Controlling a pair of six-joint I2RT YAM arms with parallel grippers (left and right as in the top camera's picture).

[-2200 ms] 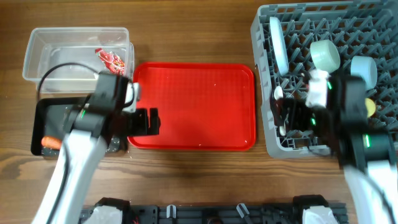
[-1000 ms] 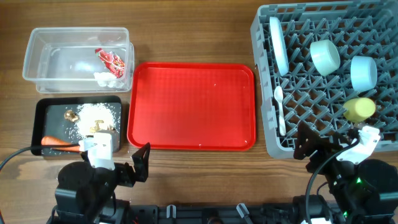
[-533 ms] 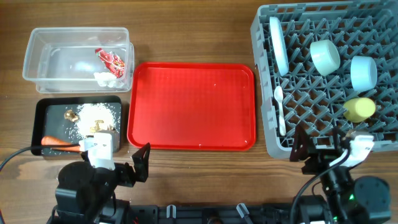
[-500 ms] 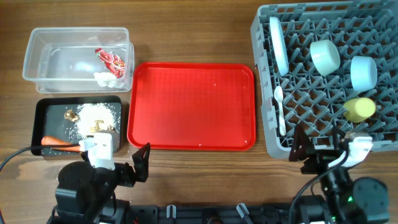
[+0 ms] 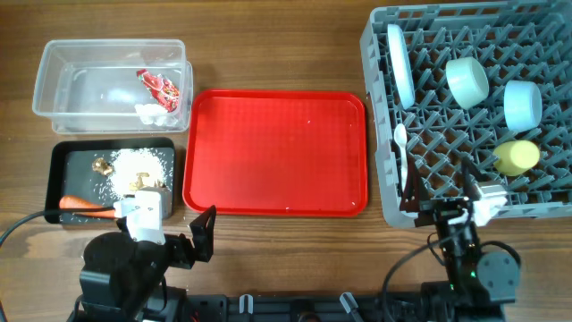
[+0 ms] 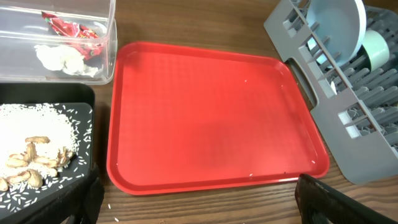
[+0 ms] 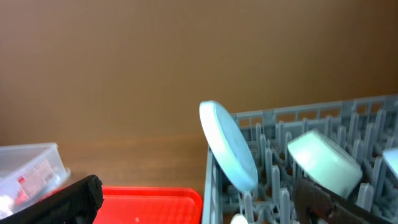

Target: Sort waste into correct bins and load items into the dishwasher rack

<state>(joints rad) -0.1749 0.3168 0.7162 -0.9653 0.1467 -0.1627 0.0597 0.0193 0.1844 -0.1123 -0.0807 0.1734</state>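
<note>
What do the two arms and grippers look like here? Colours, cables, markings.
Both arms black. Left arm: rounded housing, white boxy module on top, black cable looping away. Right arm: slimmer, white module, thin black cable loops. Left gripper and right gripper: flat matte-black fingers. No readable markings.

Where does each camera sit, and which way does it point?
Overhead: above the table, looking straight down on red tray and dishwasher rack; left arm and right arm at bottom edge.
Left wrist: on the left arm, looking down over the tray; left gripper fingers in bottom corners.
Right wrist: low, facing level toward the upright light blue plate; right gripper fingers in bottom corners.
Shared: all three show tray and plate.
</note>
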